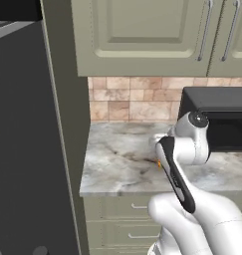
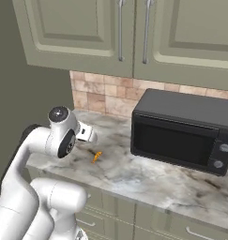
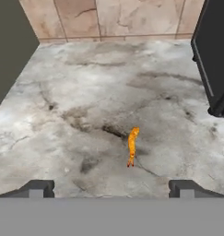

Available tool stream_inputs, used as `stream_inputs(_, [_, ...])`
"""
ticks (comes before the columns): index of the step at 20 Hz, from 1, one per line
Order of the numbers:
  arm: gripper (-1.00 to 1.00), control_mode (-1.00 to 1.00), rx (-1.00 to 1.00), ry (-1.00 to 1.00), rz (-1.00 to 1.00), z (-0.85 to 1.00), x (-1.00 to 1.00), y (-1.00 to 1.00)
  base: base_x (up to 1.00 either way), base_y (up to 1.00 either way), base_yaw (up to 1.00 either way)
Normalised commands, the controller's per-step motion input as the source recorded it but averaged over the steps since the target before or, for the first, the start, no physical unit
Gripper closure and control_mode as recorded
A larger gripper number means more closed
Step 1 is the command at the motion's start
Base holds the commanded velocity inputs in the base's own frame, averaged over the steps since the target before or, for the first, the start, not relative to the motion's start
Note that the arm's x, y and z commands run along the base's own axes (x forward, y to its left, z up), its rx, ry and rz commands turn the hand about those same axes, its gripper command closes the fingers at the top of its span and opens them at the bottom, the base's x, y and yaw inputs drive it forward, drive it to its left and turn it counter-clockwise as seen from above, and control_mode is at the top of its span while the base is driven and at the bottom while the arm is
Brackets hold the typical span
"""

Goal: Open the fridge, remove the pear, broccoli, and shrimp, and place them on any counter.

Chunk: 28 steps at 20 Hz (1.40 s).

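Bent white arm (image 2: 35, 154) up front, elbow low, wrist tipped down over the counter (image 3: 62, 115). Gripper (image 3: 111, 188) just above the stone, jaws spread wide, holding nothing. Small orange shrimp (image 3: 132, 145) lying flat on the counter, left of the black microwave (image 2: 183, 133), apart from both fingertips (image 3: 37, 188).

Shrimp (image 3: 132, 146) on counter (image 3: 62, 138), left of microwave (image 2: 181, 136); tiled wall (image 3: 109, 18) behind; cabinets (image 2: 134, 28) above.
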Motion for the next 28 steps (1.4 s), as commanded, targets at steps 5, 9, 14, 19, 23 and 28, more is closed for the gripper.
stream_inputs(5, [-1.0,-1.0,0.09,0.45,-0.01,0.0,-0.95,0.0,0.0,0.0,0.0])
stream_inputs(9, [-1.0,-1.0,0.01,0.04,-0.04,-0.19,-0.49,0.0,0.0,0.0,0.0])
stream_inputs(14, [-1.0,1.0,0.0,0.0,0.0,-0.02,-0.08,0.0,-0.74,0.05,-0.03])
stream_inputs(19, [-1.0,1.0,0.0,0.0,0.0,0.0,0.0,0.0,-1.0,0.46,-0.02])
stream_inputs(23, [-1.0,1.0,0.0,0.0,0.0,0.0,0.0,0.0,-1.0,0.93,0.0])
stream_inputs(28, [-1.0,1.0,0.0,0.0,0.0,0.0,0.0,0.0,-0.93,1.0,-0.06])
